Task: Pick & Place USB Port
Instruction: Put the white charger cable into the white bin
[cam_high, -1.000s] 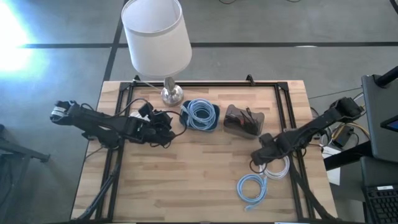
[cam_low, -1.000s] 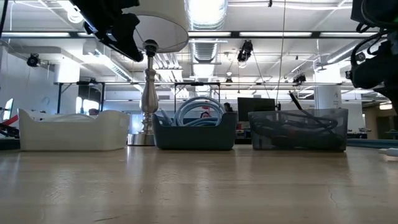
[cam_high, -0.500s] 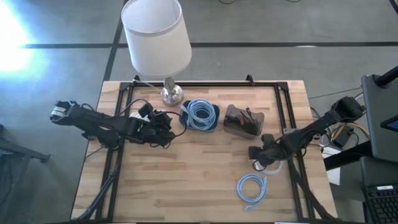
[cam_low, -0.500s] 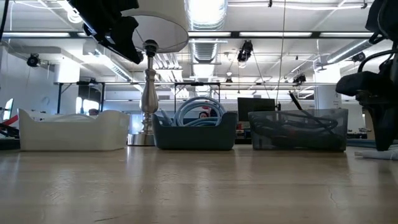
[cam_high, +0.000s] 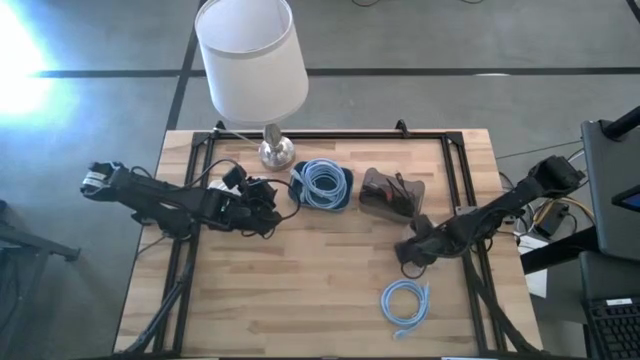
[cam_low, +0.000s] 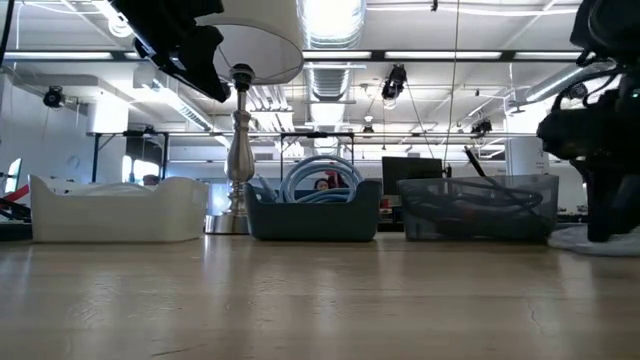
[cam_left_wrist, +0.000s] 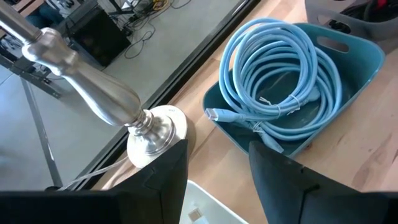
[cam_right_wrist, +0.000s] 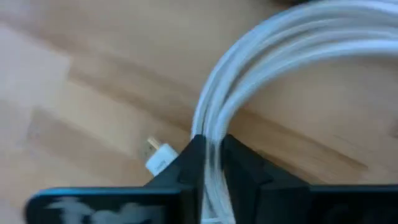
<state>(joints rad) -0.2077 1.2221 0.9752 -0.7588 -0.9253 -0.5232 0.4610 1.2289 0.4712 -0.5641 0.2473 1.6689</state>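
Observation:
A white USB cable coil (cam_right_wrist: 280, 56) lies on the wooden table at its right side; its white plug (cam_right_wrist: 159, 159) sticks out beside the strands. My right gripper (cam_high: 411, 251) stands low over the coil and hides it from above, shut on its strands. In the low view the coil (cam_low: 580, 238) rests flat on the table under the gripper (cam_low: 603, 225). My left gripper (cam_left_wrist: 217, 180) hangs open and empty above the table's left part, near the lamp base (cam_left_wrist: 155, 132) and the blue bin (cam_left_wrist: 311, 93). My right gripper pinches several strands of the white coil (cam_right_wrist: 211, 134) between its two fingers (cam_right_wrist: 189, 168), at the coil's edge close to the plug. The fingers come from above, pointing down, across the strands. The coil lies on the table.
A blue bin (cam_high: 322, 186) holds a light-blue cable coil; a dark see-through bin (cam_high: 392, 193) with black cables stands right of it. A white low tray (cam_low: 118, 210) sits left of the lamp (cam_high: 252, 60). Another light-blue coil (cam_high: 404, 303) lies near the front.
My right gripper has come down from above the table onto the white coil, shifting a little toward the table's left, and now covers the coil in the high view. The left arm has kept still.

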